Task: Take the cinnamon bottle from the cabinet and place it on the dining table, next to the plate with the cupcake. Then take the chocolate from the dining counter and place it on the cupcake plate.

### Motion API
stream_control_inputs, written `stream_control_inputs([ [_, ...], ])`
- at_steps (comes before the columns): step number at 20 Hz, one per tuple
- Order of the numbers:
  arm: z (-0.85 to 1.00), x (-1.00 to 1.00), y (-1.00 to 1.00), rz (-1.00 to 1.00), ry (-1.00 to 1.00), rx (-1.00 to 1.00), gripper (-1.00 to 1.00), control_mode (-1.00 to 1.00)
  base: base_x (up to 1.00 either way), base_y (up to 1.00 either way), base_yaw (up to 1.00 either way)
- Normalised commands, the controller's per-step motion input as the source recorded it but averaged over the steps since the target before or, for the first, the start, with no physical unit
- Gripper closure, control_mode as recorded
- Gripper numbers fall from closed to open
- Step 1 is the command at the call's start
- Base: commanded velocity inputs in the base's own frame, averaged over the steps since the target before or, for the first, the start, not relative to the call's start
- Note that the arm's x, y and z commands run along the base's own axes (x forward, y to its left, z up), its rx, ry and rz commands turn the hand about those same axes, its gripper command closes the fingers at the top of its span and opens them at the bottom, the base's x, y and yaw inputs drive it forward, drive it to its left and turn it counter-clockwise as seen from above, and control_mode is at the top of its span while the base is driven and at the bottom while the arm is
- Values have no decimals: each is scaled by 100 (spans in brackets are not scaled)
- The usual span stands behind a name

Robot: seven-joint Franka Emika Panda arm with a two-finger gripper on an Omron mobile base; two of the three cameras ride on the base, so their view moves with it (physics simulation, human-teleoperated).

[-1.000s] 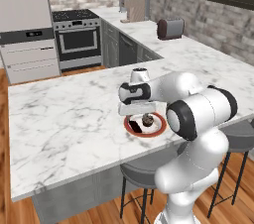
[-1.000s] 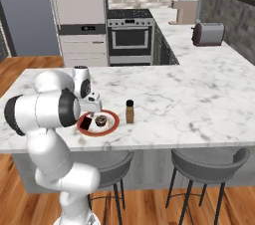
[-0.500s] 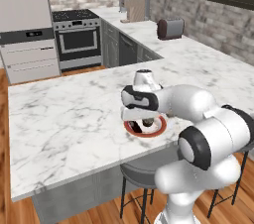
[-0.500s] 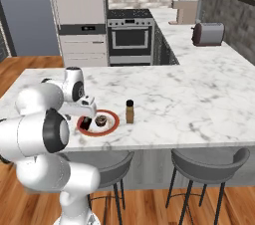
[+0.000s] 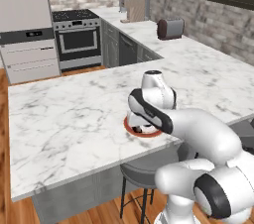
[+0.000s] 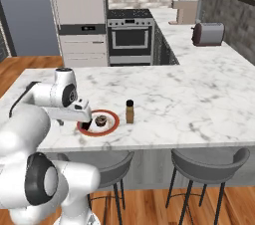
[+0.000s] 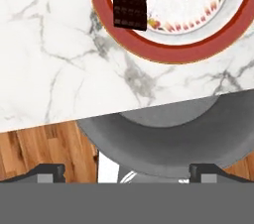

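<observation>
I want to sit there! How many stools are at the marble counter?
2. One grey stool stands under the counter's near edge to the right; the other stool is below the plate, beside the robot's body. More may be hidden.

The white arm [image 5: 198, 139] rises from the lower right and bends over the near edge of the marble tabletop [image 5: 74, 119]. Its wrist covers most of the plate [image 5: 136, 130], leaving a red-brown arc of rim visible at the left; the plate's contents cannot be made out. A grey stool [image 5: 141, 173] stands under the edge. On the far counter, a dark toaster [image 5: 170, 28] sits near the wall. A stove [image 5: 77, 39] stands behind.
</observation>
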Motion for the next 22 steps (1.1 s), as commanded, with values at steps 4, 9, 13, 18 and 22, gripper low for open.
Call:
stream_control_inputs([
  [4,22,-79,-11,0,-18,0,-100,-100,0,0,0],
  [9,21,-77,-13,1,-19,-2,-100,-100,0,0,0],
  [13,24,-66,-27,3,-29,-4,-100,-100,0,0,0],
  [18,20,-60,-29,6,-22,-1,-100,-100,0,0,0],
  [22,10,-48,-43,7,-20,0,-100,-100,0,0,0],
])
